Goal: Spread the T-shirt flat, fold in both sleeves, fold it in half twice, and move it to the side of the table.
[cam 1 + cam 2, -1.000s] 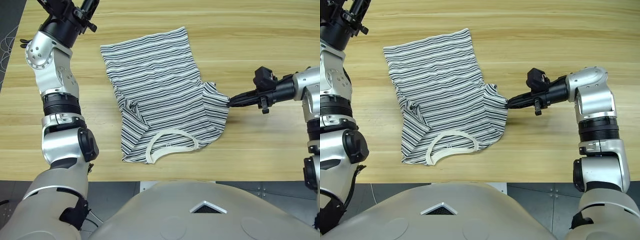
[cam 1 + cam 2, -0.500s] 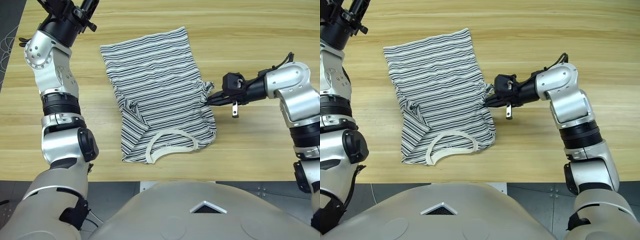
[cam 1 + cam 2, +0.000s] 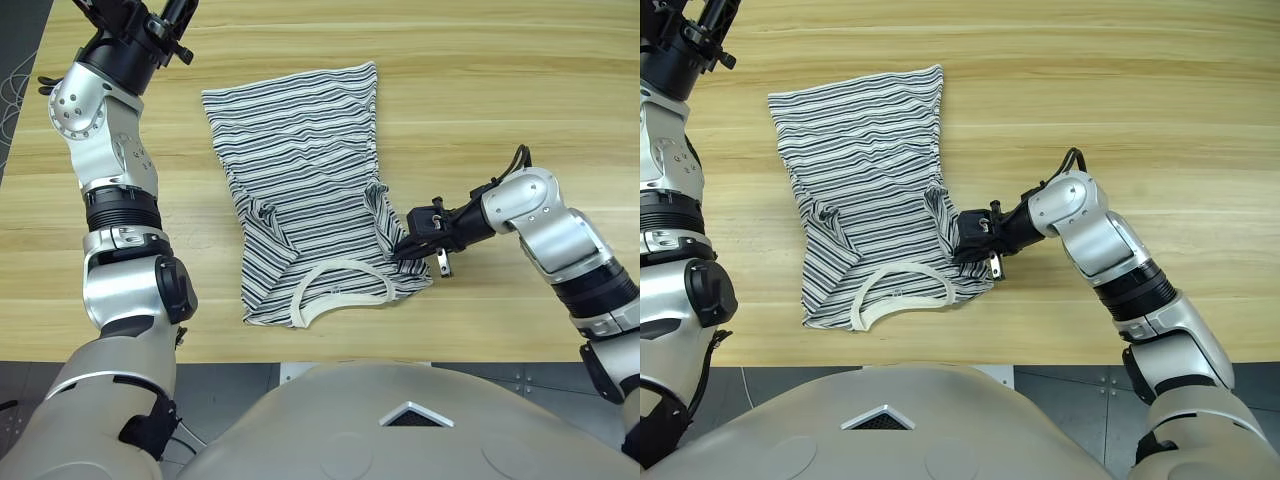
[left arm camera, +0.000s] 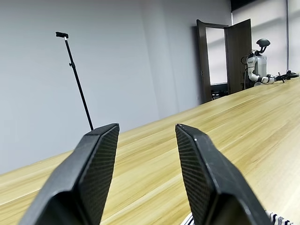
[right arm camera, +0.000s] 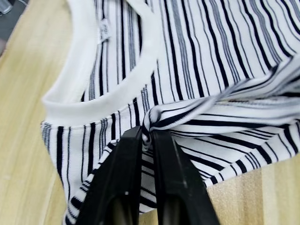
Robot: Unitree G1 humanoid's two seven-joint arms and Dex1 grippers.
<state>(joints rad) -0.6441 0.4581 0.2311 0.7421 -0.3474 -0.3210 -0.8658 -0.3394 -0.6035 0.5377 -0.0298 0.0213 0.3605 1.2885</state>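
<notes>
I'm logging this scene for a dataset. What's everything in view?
T-shirt: one, black-and-white striped, white collar, partly folded mid-table.
Table: one, light wood, under the T-shirt.
Stand: one, black, by the grey wall.
Door: one, dark, open, far end of room.
Second robot: one, silver, near the door.
Left end effector: one, black, open, raised over the table's far left.
Right end effector: one, black, shut on T-shirt fabric near the collar.

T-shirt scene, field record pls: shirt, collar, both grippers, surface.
T-shirt: striped, lying on the table, partly folded
collar: white, at the end nearest the robot
right gripper: shut on a fold of the T-shirt's right edge, beside the collar
left gripper: open, empty, raised at far left, apart from the shirt
table: light wood
</notes>
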